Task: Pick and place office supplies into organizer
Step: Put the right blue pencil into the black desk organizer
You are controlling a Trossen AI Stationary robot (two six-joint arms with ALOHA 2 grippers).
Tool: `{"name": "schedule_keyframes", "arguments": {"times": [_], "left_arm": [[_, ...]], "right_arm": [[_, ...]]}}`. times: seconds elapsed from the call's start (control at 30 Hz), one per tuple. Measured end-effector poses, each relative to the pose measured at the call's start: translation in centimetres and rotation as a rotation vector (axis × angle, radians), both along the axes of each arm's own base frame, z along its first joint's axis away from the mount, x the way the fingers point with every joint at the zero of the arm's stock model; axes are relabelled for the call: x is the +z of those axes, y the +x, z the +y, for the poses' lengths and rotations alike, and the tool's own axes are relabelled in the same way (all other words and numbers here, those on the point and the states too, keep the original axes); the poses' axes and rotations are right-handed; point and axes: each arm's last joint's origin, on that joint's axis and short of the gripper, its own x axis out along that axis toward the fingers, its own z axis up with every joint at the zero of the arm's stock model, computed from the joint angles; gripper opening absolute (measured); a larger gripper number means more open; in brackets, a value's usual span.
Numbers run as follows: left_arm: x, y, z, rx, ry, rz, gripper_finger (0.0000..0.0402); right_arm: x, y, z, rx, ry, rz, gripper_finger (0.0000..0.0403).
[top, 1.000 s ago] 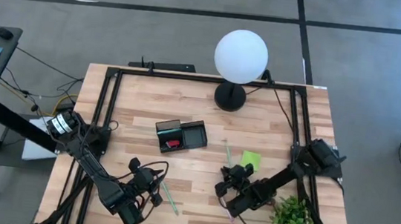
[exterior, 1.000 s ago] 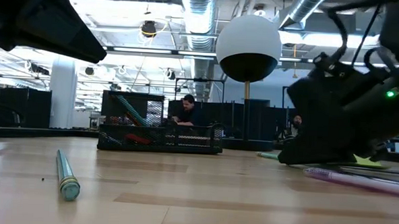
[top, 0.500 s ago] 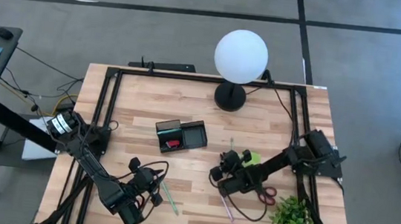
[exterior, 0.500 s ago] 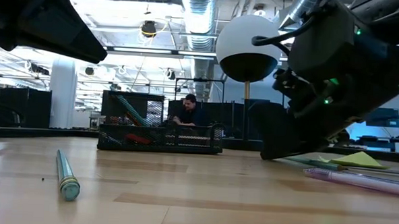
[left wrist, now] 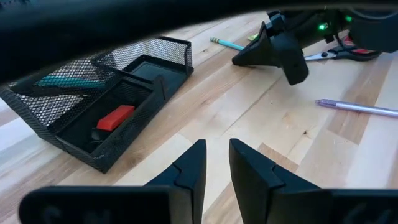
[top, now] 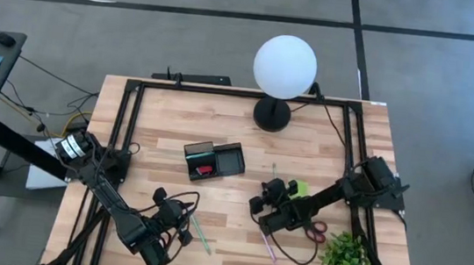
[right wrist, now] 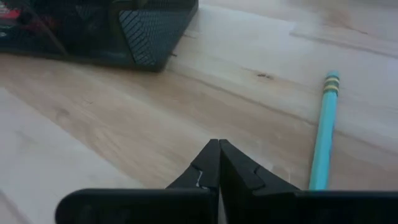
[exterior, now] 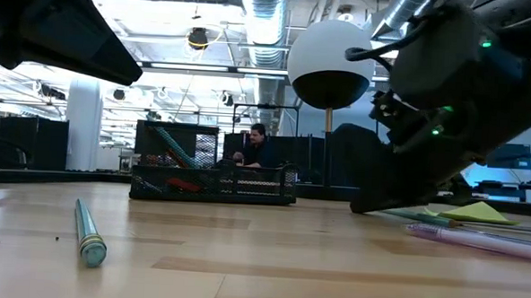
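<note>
The organizer [top: 214, 159], a black mesh tray, stands mid-table with a red block [left wrist: 115, 117] and a teal pen [left wrist: 68, 81] lying in its compartments. My right gripper [top: 256, 207] is shut with nothing in it, low over the wood to the right of the tray [right wrist: 124, 31]. A teal pencil [right wrist: 323, 124] lies flat just beside its fingertips [right wrist: 217, 149]. Near it lie a lime sticky pad [top: 299, 188], red-handled scissors [top: 317, 231] and a pink pen [top: 268, 244]. My left gripper [left wrist: 214, 165] waits near the front edge, narrowly open, beside another teal pen [top: 200, 233].
A white globe lamp [top: 285, 65] stands at the far edge and a green plant [top: 346, 257] at the near right corner. A black bar-shaped device [top: 197, 78] lies beyond the far edge. Bare wood lies between the tray and both grippers.
My right gripper has swung toward the table's far edge and a little to the left, away from the plant and closer to the teal pencil. The scissors, covered by the arm a second ago, now show. My left arm has kept still.
</note>
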Motion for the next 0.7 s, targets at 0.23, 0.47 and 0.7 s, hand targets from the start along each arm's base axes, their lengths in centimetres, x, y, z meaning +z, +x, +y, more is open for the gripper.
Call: {"name": "schedule_keyframes", "arguments": {"times": [0.23, 0.47, 0.7], "left_arm": [[0.0, 0.1, -0.1, -0.001, -0.010, -0.010, 0.0065], [0.0, 0.1, -0.1, -0.001, -0.011, -0.012, 0.0065], [0.0, 0.2, 0.0, 0.003, -0.013, -0.013, 0.0065]], "right_arm": [[0.0, 0.2, 0.4, 0.013, 0.013, -0.037, 0.0001], [0.4, 0.8, 1.7, 0.088, -0.009, -0.111, 0.0000], [1.6, 2.6, 1.2, 0.181, -0.091, -0.139, 0.0000]]}}
